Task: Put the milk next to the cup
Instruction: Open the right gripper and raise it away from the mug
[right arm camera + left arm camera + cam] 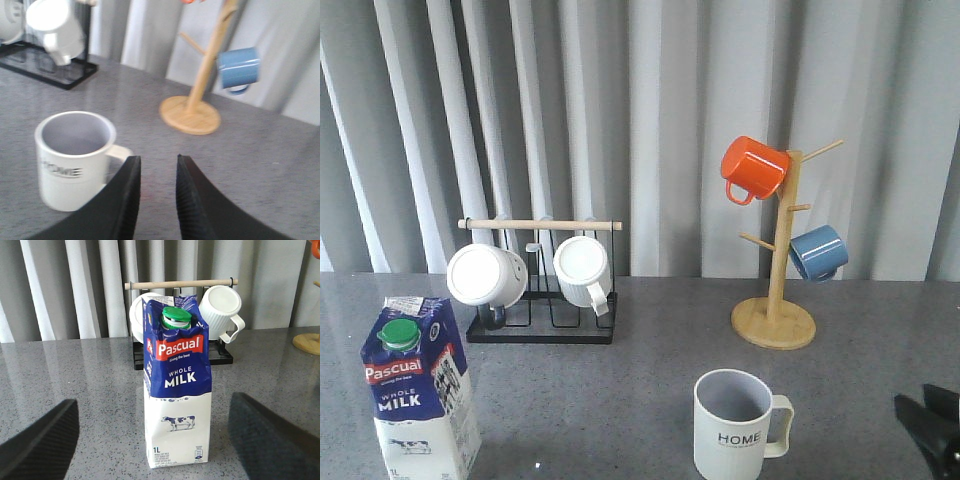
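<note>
The left hand [152, 440] is standing wide open, its two dark fingers [37, 440] spread far apart at either side of the left wrist view, gripping nothing and touching nothing. The milk [176, 385] is standing upright on the grey speckled counter [75, 370] in line with the gap between those fingers but farther out, clear of both. The hand is pointing level across the counter toward the carton's front face, with its red band and cow picture turned to the camera.

The right hand [156, 195] is sitting nearly closed, only a narrow slit showing between its two dark ribbed fingers [125, 200], and nothing is being held in that slit. It is hanging low over the counter, angled slightly downward, with the cup [75, 157] just beside it; the handle is pointing toward the fingers, but they do not touch.

In the front view the milk [420, 385] is resting at the near left of the counter [620, 400], while the cup [735, 425] is sitting upright at the near centre-right, well apart from the carton. Only the dark tip of the right hand [930, 425] is showing at the right edge there.
</note>
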`<state>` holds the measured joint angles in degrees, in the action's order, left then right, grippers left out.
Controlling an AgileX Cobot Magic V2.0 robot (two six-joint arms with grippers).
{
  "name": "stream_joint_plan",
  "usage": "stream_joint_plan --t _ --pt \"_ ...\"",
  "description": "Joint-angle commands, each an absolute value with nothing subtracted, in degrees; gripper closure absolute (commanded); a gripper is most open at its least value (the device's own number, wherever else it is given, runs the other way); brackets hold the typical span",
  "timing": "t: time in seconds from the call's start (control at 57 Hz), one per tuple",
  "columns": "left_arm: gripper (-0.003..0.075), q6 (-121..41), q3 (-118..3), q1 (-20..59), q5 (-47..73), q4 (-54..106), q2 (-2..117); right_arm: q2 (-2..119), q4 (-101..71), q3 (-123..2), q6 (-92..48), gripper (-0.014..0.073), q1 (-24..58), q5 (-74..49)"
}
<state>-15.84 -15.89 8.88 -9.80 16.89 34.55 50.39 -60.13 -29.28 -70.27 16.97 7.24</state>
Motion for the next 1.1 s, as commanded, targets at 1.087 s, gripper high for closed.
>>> stream_joint_plan --t 1.087 --pt "0.0130 -15.8 -17.3 9.2 -13.8 17.3 34.6 35.8 25.4 -31.2 17.7 0.0545 -1.0 7.5"
